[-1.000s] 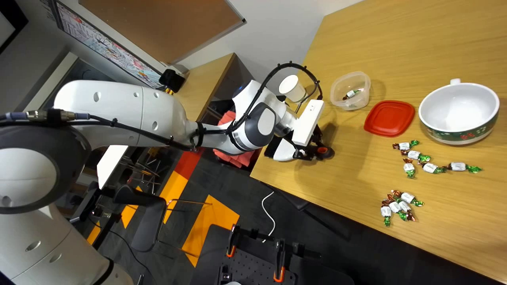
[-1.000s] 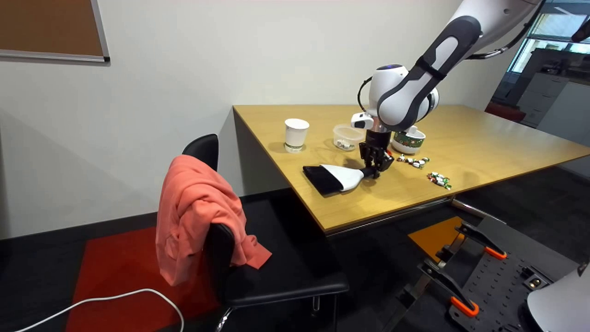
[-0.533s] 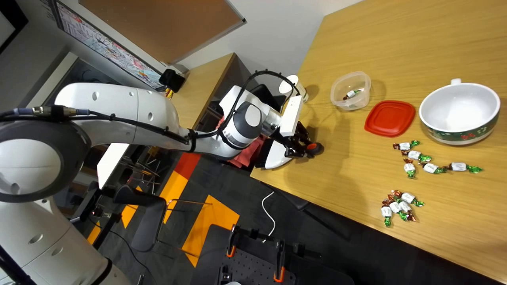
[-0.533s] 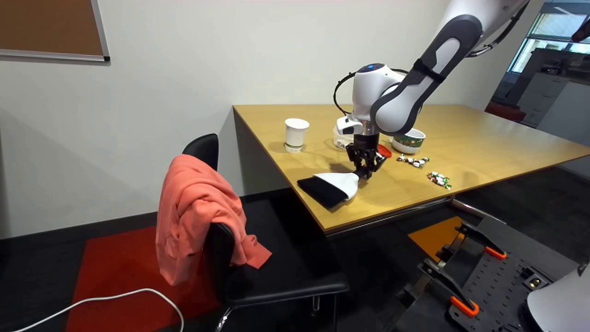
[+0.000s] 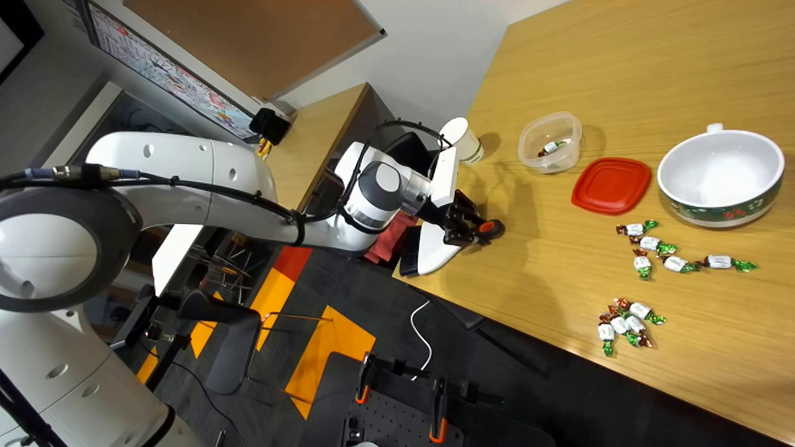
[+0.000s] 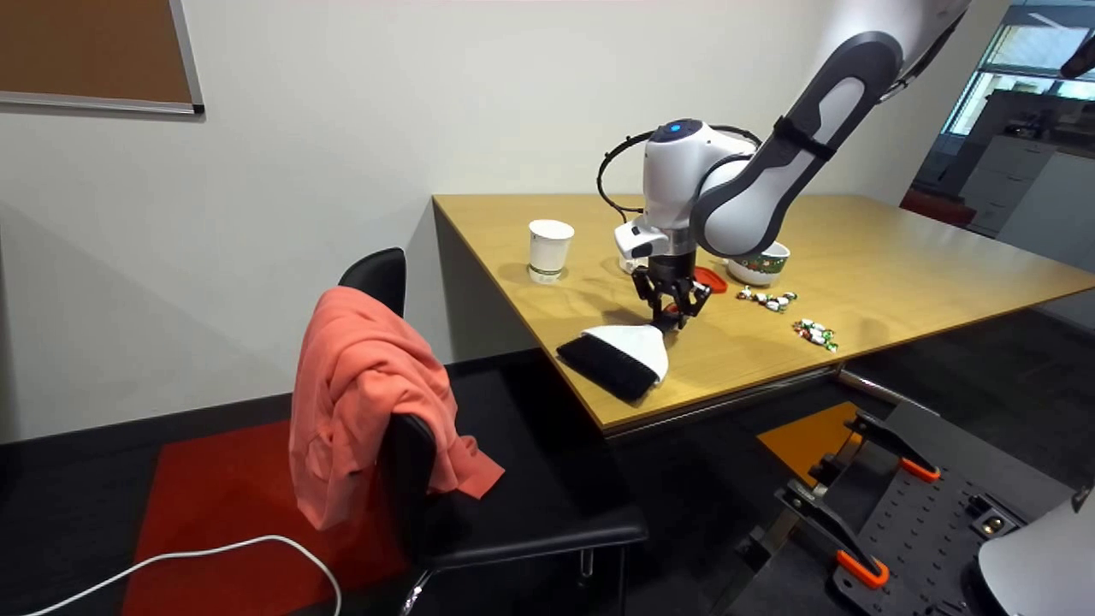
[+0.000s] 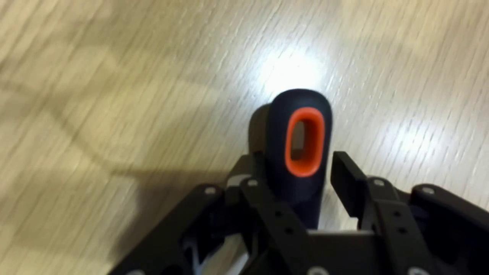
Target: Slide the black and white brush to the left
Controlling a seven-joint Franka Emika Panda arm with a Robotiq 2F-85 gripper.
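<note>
The black and white brush lies flat near the table's corner, its white body (image 5: 436, 249) and black bristles (image 6: 606, 364) showing in the exterior views. In the wrist view its dark handle (image 7: 300, 191) ends in an orange-red ringed hole. My gripper (image 7: 298, 168) straddles the handle with fingers apart. The left finger is against or very close to the handle; a gap shows between the handle and the right finger. In both exterior views the gripper (image 5: 467, 228) (image 6: 671, 304) is low over the handle and partly hides it.
A white paper cup (image 5: 463, 141) stands at the table's far edge. Beyond the brush are a clear container (image 5: 535, 146), a red lid (image 5: 612, 185), a white bowl (image 5: 719, 171) and several wrapped candies (image 5: 633, 323). The bristles are close to the table edge (image 6: 590, 411).
My gripper and the brush have moved together toward the table's corner. The brush has turned, its bristles swinging nearer the front edge. The cup, lid, bowl and candies have not moved.
</note>
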